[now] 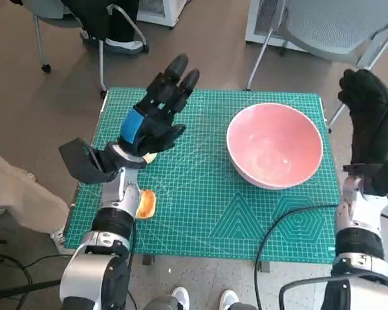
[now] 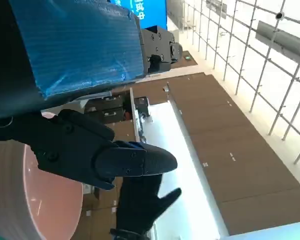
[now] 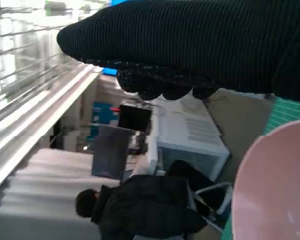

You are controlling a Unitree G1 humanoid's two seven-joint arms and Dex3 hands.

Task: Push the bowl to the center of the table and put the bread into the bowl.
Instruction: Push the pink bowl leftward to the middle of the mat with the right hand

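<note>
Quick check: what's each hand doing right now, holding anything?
Left hand: open, fingers spread, holding nothing.
Right hand: raised beside the bowl, empty; open or closed unclear.

White characters are seen on a blue sign [image 2: 145, 10] in the left wrist view, partly cut off by the picture's edge and the left hand [image 2: 75, 45]; they appear to be Chinese characters, but they cannot be read with certainty. A blue panel [image 3: 101, 116] is seen in the right wrist view, far off and blurred; no text on it can be made out. Fine white grid lines are printed on the green mat [image 1: 200, 213], but no numbers or words on it can be read.
</note>
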